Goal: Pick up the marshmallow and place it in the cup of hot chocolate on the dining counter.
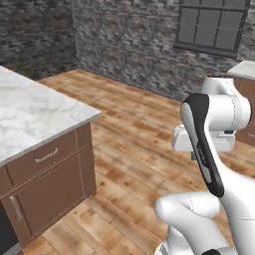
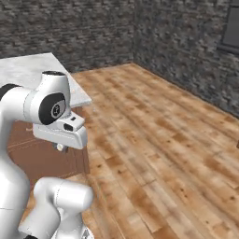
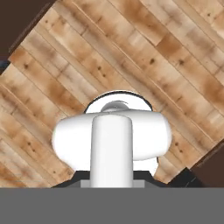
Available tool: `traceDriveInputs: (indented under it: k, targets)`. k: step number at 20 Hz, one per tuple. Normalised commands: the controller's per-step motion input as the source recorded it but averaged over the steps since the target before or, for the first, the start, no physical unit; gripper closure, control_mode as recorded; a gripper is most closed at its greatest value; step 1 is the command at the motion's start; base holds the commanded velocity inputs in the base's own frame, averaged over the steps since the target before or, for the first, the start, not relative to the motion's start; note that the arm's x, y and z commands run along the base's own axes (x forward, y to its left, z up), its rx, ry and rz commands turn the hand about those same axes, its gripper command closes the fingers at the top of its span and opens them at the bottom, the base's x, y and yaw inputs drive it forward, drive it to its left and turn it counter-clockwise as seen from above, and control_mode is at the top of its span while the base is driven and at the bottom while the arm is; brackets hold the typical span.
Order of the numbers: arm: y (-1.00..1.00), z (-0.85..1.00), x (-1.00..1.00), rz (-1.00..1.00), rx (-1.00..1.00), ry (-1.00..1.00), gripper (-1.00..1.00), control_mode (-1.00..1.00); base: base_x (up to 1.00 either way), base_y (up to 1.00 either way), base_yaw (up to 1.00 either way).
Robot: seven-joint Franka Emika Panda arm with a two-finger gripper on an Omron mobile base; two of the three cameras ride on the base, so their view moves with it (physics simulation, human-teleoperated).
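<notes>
Arm (image 1: pixel 209 144) folded over wood floor (image 2: pixel 158 140), jaws closed, marshmallow held. Counter (image 1: pixel 30 114) at left, bare near corner. Cup unseen. Carrying step; next, drive toward dining counter, find cup.

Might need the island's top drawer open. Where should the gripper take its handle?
Take the drawer handle at its middle, coming head-on, square to the drawer front, with one jaw above and one below: it is a slim horizontal bar.
</notes>
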Motion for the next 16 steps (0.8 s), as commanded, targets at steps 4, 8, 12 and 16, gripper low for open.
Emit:
traceDriveInputs:
  k: [4,8,12,16]
  targets:
    - [0.0,0.0,0.0,0.0,0.0,0.0,1.0,1.0,0.02,0.0,0.97]
    - [0.0,0.0,0.0,0.0,0.0,0.0,1.0,1.0,0.03,0.0,0.88]
    - [0.0,0.0,0.0,0.0,0.0,0.0,1.0,1.0,0.0,0.02,0.74]
    - [0.0,0.0,0.0,0.0,0.0,0.0,1.0,1.0,0.0,0.31,0.57]
